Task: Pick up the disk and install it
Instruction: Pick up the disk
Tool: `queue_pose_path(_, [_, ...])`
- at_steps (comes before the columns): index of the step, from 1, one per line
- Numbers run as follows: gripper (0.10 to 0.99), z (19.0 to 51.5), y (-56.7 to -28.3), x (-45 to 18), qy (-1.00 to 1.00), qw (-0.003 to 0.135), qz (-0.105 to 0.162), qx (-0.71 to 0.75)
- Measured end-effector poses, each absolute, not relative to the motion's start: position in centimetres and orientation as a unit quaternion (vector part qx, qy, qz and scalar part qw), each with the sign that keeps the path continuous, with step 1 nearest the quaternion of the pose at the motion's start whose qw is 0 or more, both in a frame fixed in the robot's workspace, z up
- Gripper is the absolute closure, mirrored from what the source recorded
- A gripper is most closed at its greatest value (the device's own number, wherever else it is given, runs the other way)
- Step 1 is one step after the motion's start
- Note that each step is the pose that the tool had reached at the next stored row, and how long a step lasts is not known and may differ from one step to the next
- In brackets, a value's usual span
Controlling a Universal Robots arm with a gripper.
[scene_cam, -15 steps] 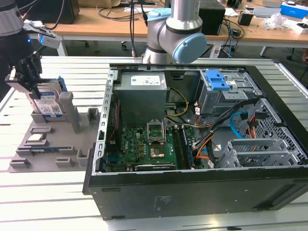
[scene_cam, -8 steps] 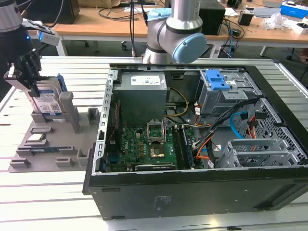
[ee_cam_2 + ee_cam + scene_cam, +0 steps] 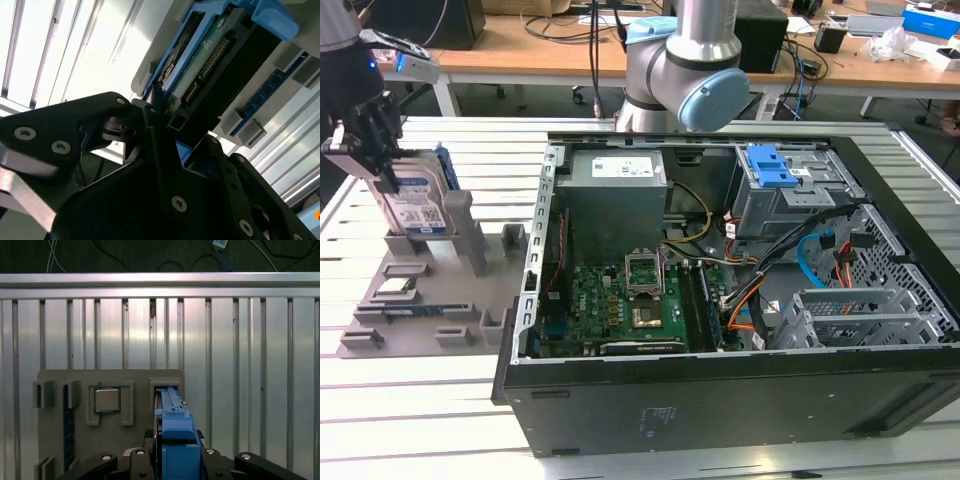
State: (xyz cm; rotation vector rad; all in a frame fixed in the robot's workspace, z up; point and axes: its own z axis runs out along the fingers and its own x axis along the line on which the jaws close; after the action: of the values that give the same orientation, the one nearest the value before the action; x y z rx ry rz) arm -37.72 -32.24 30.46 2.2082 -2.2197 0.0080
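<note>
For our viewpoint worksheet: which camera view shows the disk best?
The exterior view: the disk stands with its labelled face visible. The first wrist view shows it edge-on; the second wrist view, its connector side.

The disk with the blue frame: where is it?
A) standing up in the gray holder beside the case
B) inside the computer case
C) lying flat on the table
A: in the exterior view the disk stands on edge in the gray holder, outside the case, with the gripper at its top.
</note>
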Motion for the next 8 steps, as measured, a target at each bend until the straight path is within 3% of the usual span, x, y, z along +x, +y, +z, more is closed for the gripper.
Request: queue_pose_path(8, [0.722,32.4,-32.1,-37.7,-0.709,0.005,0.003,0.705])
